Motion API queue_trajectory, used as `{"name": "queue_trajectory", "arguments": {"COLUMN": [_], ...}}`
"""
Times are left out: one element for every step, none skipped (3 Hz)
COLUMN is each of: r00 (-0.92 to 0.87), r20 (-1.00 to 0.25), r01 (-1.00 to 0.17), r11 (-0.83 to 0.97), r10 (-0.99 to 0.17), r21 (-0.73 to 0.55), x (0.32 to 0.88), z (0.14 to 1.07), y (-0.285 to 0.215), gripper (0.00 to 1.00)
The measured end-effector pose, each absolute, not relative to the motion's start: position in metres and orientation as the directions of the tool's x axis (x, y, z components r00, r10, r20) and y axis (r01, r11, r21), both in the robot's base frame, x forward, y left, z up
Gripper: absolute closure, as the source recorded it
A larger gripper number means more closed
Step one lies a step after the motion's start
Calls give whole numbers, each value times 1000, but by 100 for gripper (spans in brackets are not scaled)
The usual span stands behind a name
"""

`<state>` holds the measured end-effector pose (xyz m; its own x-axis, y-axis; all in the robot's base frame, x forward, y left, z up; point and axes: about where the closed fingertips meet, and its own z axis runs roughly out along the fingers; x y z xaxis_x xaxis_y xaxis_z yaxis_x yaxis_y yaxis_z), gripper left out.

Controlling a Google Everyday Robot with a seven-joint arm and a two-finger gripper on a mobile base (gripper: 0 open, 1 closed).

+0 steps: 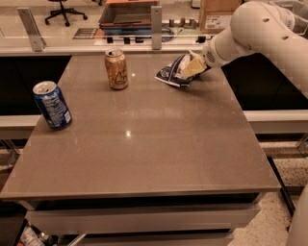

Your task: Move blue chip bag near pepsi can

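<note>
The blue chip bag (pixel 174 72), dark navy with white patches, lies crumpled at the far right of the table top. My gripper (pixel 194 67) reaches in from the right on the white arm and is closing on the bag's right end, with a tan finger (pixel 196 65) lying over it. The bag's left end rests on or just above the table. The pepsi can (pixel 52 104), blue with white print and a silver top, stands upright near the table's left edge, far from the bag.
A tan-orange can (pixel 116 69) stands upright at the far middle of the grey table (pixel 144 144), left of the bag. A glass-railed counter with a tray (pixel 130 14) and a cardboard box (pixel 219 13) lies behind the table.
</note>
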<state>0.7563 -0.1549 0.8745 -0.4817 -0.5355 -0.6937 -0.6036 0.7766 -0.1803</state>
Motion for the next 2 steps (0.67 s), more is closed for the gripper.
{"name": "queue_trajectory", "arguments": {"r00": [-483,-484], "r20": [-692,-690], "r01": [-606,-609], "r11": [775,773], "r10": [-537,-538], "r21": [-178,-176], "x": [757,757], "z": [872,870], "y": [-153,-151], "gripper": [64,87]}}
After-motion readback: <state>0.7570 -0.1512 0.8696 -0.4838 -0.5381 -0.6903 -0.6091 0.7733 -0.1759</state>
